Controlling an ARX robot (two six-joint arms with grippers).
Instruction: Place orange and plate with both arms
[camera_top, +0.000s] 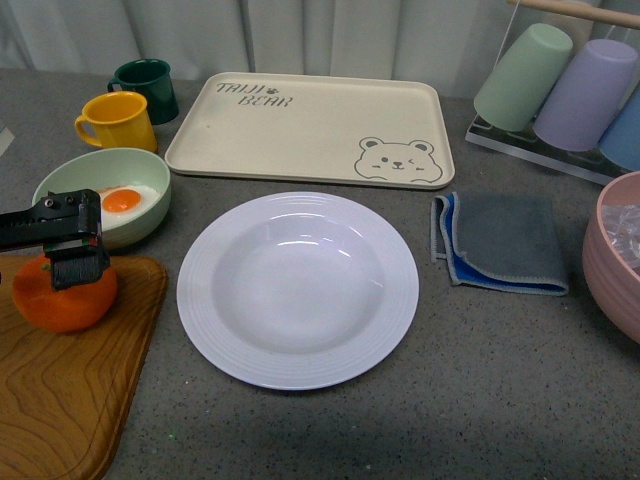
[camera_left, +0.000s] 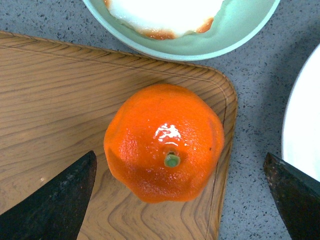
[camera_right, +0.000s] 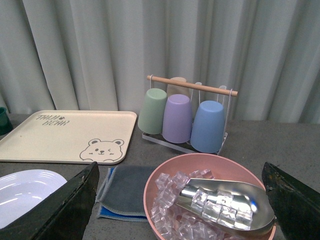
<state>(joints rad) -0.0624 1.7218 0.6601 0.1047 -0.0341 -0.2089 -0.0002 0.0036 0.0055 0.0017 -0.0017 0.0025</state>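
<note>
Resting stem-up on the far right corner of the wooden board (camera_top: 70, 390), the orange (camera_top: 60, 298) lay at the left side of the desk (camera_top: 480, 400), just in front of the pale green bowl (camera_top: 62, 180) that held a fried egg (camera_top: 122, 203). The left tool (camera_top: 78, 268) hung directly over the orange. In the left wrist view its two fingers (camera_left: 55, 200) were spread wide, one on each side of the fruit, with a clear gap to the peel on both sides; it gripped nothing.

The plate (camera_top: 395, 300) sat empty at the middle of the desk, to the right of the board and apart from it. Behind the plate lay the beige bear tray (camera_top: 300, 125), with a yellow mug (camera_top: 118, 120) and a dark green mug (camera_top: 148, 88) to its left. A folded grey-and-blue cloth (camera_top: 500, 240) lay just right of the plate.

The right tool (camera_right: 180, 172) appeared only in the right wrist view, with its fingers spread wide and nothing between them. It hovered on the near side of a pink bowl (camera_right: 155, 192) of ice cubes containing a metal scoop (camera_right: 225, 200).
</note>
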